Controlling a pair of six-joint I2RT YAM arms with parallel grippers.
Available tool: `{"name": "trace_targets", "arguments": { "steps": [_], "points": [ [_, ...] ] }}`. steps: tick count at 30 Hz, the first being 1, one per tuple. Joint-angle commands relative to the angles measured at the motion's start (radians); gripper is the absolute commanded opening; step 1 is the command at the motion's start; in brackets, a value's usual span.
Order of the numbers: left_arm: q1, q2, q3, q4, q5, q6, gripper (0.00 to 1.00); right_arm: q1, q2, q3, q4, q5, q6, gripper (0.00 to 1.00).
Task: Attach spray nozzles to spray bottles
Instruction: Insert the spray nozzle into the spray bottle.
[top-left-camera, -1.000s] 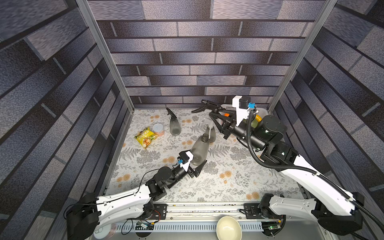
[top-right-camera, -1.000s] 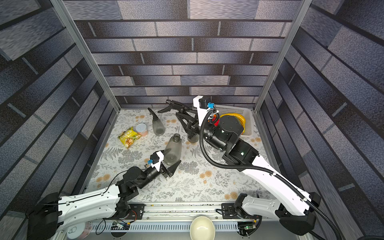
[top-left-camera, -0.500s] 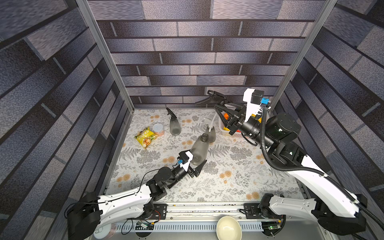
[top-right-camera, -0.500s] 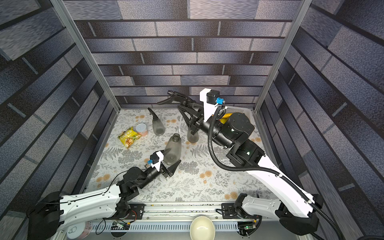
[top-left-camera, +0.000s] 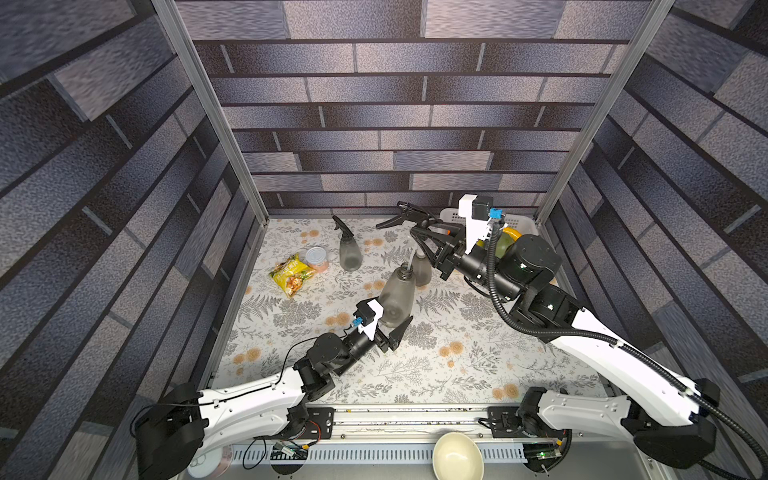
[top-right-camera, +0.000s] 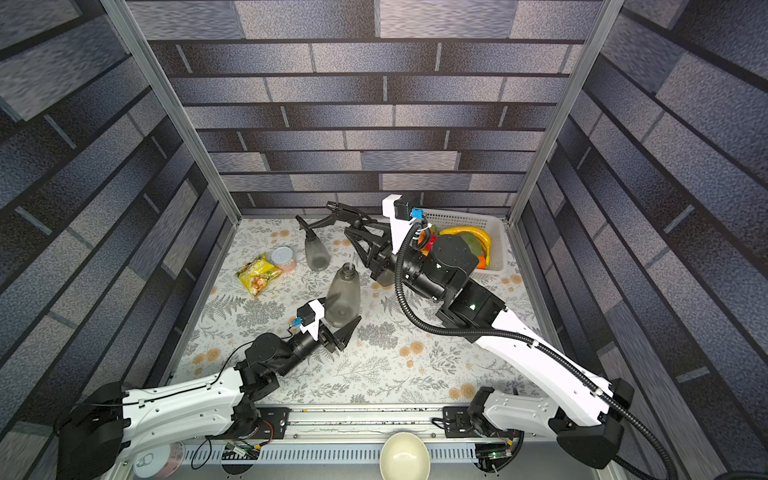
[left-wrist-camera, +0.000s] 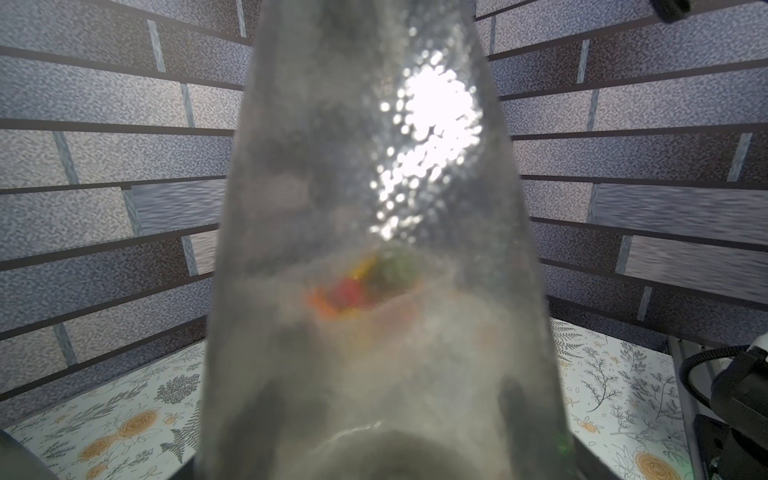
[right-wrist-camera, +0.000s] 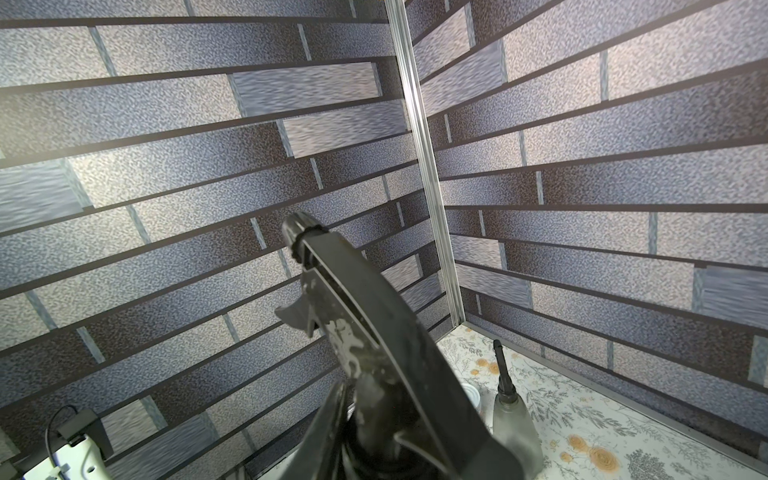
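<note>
Spray bottle (top-left-camera: 397, 297): in both top views it is neck up near the middle of the table, with my left gripper (top-left-camera: 392, 322) clamped on its base.
Black spray nozzle (top-left-camera: 401, 215): pinched up high in my right gripper (top-left-camera: 419, 233), its thin tube (top-left-camera: 411, 261) reaching the bottle's neck.
Left wrist: the grey bottle (left-wrist-camera: 374, 249) fills the picture, blurry.
Right wrist: the nozzle (right-wrist-camera: 353, 316) is gripped tight.
Doing it well: I think I should come straight down slowly, hold the bottle steady, then twist.
</note>
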Motion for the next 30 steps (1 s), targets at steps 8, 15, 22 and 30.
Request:
{"name": "trace_targets", "arguments": {
  "steps": [8,15,22,30],
  "points": [
    [0.039,0.066,0.056,0.142,0.022,-0.045,0.82,-0.001,-0.031,-0.202,0.25,-0.115,0.173,0.3],
    [0.047,0.051,0.069,0.12,0.038,-0.05,0.82,-0.002,-0.044,-0.269,0.237,-0.097,0.159,0.3],
    [0.047,0.04,0.062,0.112,0.05,-0.045,0.82,-0.001,-0.005,-0.263,0.23,-0.105,0.158,0.3],
    [0.045,0.002,0.059,0.078,0.056,-0.033,0.82,-0.001,0.034,-0.192,0.139,-0.099,0.087,0.31]
  ]
}}
